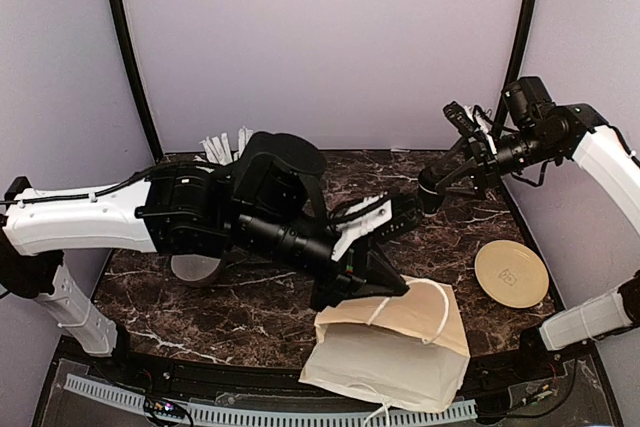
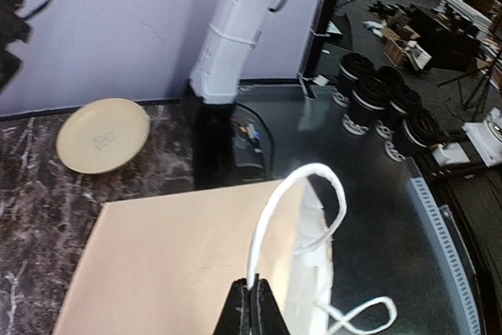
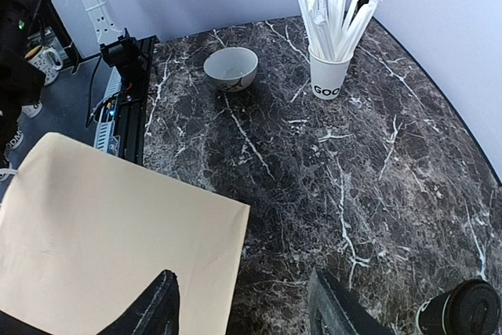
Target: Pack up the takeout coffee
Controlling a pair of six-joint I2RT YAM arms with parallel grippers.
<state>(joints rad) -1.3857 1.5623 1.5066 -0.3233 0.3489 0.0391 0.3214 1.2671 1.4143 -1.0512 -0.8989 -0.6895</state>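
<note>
Lower centre of the left wrist view, left end effector (image 2: pixel 251 310) grips the white handle (image 2: pixel 267 217) of the bag (image 2: pixel 172 264); right end effector (image 3: pixel 247 311) open, empty; its view shows the lidded cup (image 3: pixel 459 310) plainly.

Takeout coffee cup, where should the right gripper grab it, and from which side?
The takeout coffee cup stands upright with its lid on, so probably grip the side wall just under the lid, coming in level from the right arm's side. The brown paper bag lies nearer the left arm. The right gripper is open.
</note>
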